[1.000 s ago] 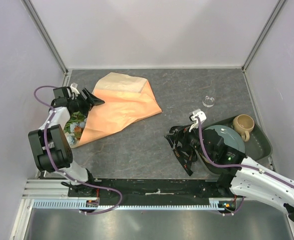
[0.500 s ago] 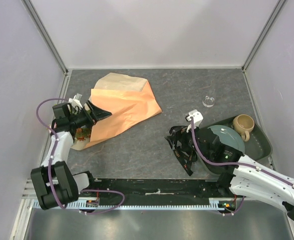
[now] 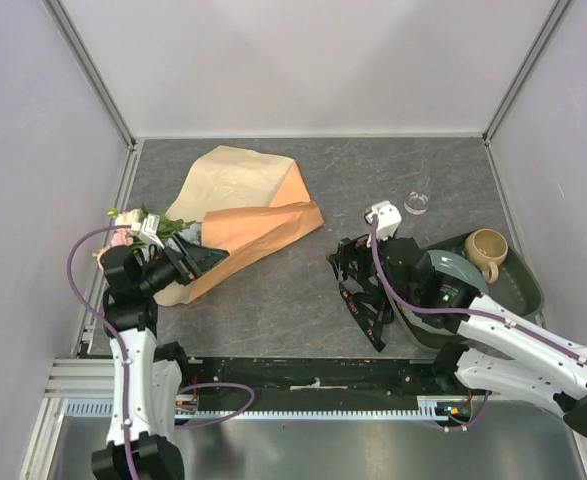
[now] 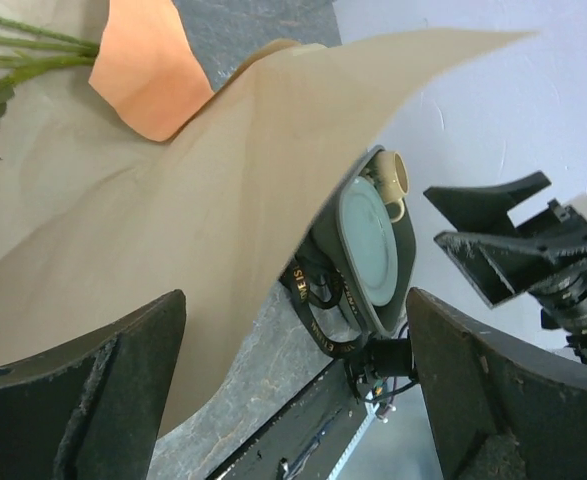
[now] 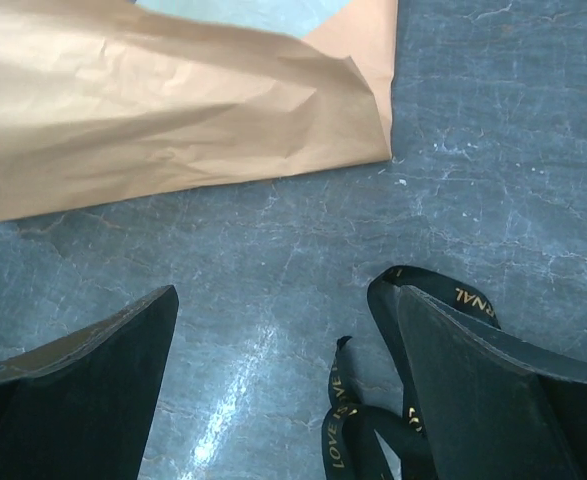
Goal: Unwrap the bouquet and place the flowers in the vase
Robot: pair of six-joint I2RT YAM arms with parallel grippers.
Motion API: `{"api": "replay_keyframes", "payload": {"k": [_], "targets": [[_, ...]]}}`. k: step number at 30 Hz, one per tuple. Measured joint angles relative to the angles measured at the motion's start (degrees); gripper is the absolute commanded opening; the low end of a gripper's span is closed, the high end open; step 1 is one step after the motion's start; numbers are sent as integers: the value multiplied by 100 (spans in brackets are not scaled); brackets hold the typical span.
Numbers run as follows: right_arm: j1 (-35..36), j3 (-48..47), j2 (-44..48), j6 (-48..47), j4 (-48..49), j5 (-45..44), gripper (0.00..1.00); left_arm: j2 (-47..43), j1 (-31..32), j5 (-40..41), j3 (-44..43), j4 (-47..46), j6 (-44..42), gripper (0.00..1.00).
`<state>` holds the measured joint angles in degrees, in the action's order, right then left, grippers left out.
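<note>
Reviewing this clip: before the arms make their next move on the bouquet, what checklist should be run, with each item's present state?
1. Orange-tan kraft paper opened flat: not ok, a fold covers most of the stems.
2. Black ribbon with gold lettering off the wrap: ok, it lies loose, apart from the paper.
3. Pink and cream artificial flowers reachable: ok, the blooms stick out at the paper's left end.
4. Left hand open and empty: ok.
5. Right hand open and empty: ok.
6. Small clear glass vase upright and empty: ok.
</note>
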<state>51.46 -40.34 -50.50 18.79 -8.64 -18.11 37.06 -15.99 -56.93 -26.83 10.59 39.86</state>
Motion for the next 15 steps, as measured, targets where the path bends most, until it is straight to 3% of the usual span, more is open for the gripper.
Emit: {"api": "replay_keyframes", "payload": {"k": [8,9,11,15], "targets": [[-160,-640,-557,-11,-44,28,98,-680,120,-328,699,201,570,92],[-203,-780,-695,15,-61,46,98,-678,155,-339,697,286,570,83],[-319,-1025,-973,109,-87,168,98,-680,184,-354,654,417,562,76],[-570,-2024,-1930,365,-236,649,98,-678,188,-413,310,640,404,79]]}}
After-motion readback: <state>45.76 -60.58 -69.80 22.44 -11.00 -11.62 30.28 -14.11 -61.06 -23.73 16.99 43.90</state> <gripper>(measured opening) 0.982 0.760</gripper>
